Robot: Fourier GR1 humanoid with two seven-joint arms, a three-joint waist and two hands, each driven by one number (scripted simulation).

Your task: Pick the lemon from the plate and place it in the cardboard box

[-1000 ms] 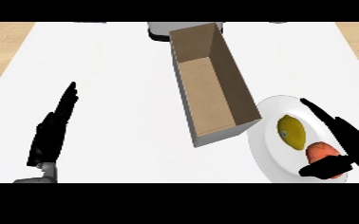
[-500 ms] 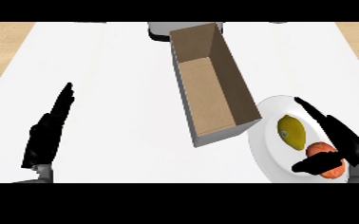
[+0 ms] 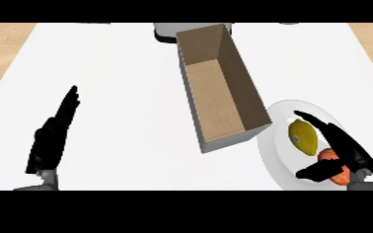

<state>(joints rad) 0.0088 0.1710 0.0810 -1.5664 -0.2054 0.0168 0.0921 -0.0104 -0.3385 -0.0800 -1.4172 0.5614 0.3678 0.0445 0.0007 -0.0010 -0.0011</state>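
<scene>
Sitting on the white plate point(image 3: 280, 143) at the bench's point(image 3: 124, 89) right side, the lemon point(image 3: 304, 136) is lying just beside the open cardboard box point(image 3: 218, 86), next to a reddish fruit point(image 3: 335, 165) (partly hidden). The right hand point(image 3: 342, 150) is hovering over the plate with straight fingers point(image 3: 320, 123) spread from the thumb, holding nothing. The left hand point(image 3: 51, 138) is resting open at the lower left, fingers pressed together.

Bright, even light across the white counter point(image 3: 131, 79), soft shadow inside the cardboard box point(image 3: 218, 98)
</scene>
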